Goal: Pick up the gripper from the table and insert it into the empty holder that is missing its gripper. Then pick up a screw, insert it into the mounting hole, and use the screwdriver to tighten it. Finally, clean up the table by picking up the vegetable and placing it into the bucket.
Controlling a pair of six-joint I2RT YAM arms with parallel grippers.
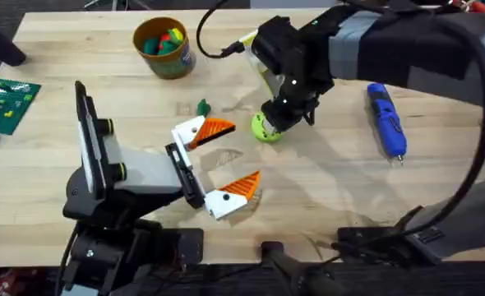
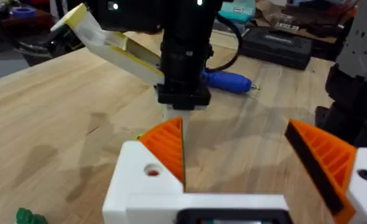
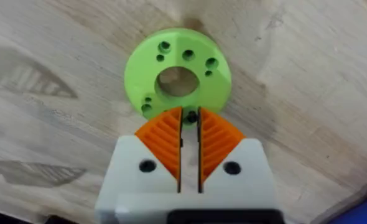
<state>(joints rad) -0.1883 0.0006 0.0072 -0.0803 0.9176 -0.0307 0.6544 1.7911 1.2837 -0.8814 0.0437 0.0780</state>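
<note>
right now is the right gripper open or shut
Shut: in the right wrist view the right gripper has its orange pads nearly touching, at the edge of the lime-green disc.

Left gripper point(image 1: 223, 161) spread; right gripper point(image 3: 190, 132) closed

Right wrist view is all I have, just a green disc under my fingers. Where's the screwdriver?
Observer: The screwdriver lies on the table, off to the right of the green disc, well apart from it.
Operator: What's the left gripper doing?
Observer: The left gripper sits open beside the disc, holding nothing.
Operator: Is the vegetable binned?
Observer: No, the vegetable lies on the table, between the bucket and the left gripper.
</note>
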